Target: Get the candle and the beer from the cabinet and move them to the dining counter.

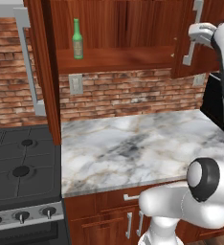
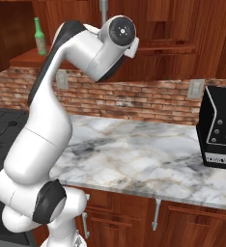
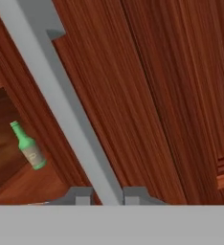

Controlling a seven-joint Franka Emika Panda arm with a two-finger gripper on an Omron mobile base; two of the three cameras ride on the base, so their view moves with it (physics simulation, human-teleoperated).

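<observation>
The tool (image 3: 107,195) is pinched on the long silver bar handle (image 3: 61,103) of the right-hand door (image 3: 147,95) of the cabinet (image 1: 116,28), its fingertips (image 3: 83,195) standing to either side of the bar. The beer (image 1: 77,39) stands upright on the open cabinet shelf (image 1: 118,60), well to the left of the held door, above the marble bench (image 1: 133,143); no candle can be made out. To open the door well, the arm should likely swing along the hinge's arc with the grip square on the bar, until the shelf is fully exposed.
</observation>
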